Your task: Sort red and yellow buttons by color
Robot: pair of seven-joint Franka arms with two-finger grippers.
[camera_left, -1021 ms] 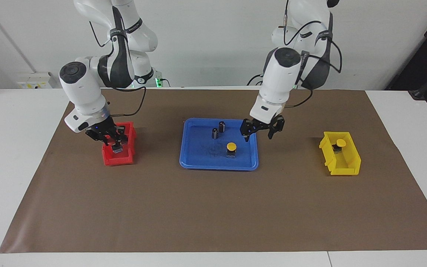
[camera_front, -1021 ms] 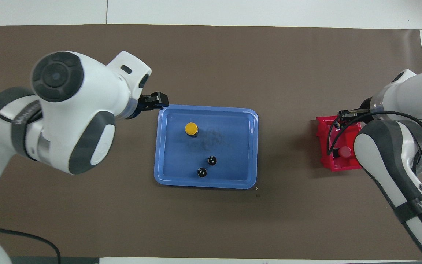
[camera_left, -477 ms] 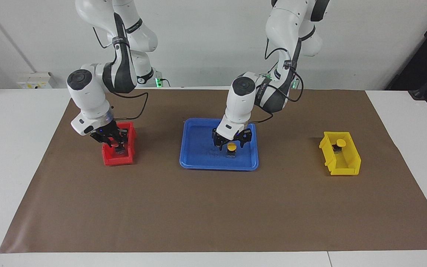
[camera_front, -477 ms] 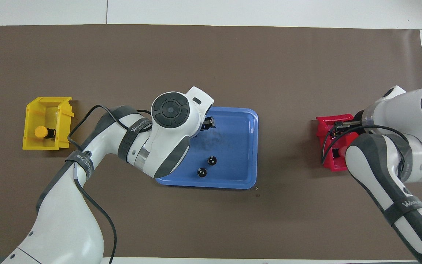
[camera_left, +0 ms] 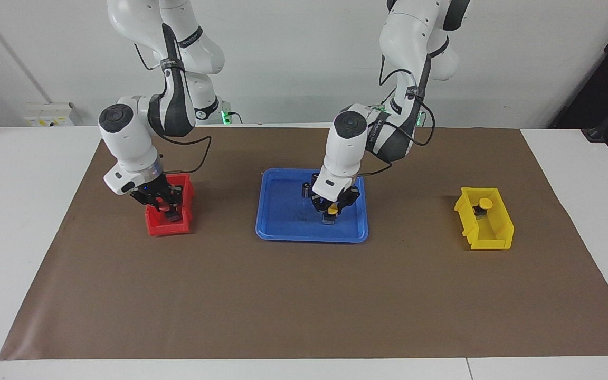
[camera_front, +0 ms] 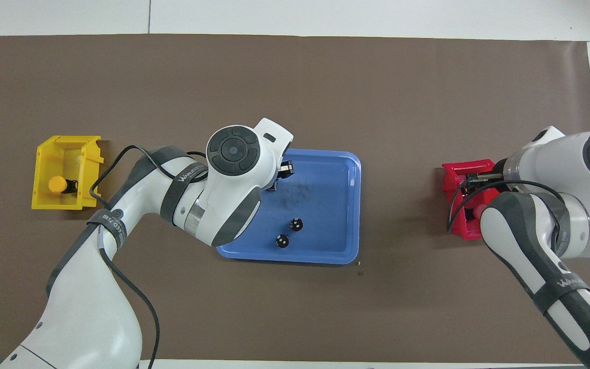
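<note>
My left gripper is down in the blue tray, shut on the yellow button, which stands on the tray floor. In the overhead view the left arm's wrist hides this button. A second yellow button lies in the yellow bin at the left arm's end; it also shows in the overhead view. My right gripper is low inside the red bin at the right arm's end. One red button shows in the red bin. The other red button is hidden.
Two dark capless cylinders stand in the blue tray, nearer to the robots than the yellow button. A brown mat covers the table between white margins.
My left gripper swung from the tray's edge over the yellow button, came down and closed on it. My right gripper sank a little deeper into the red bin.
</note>
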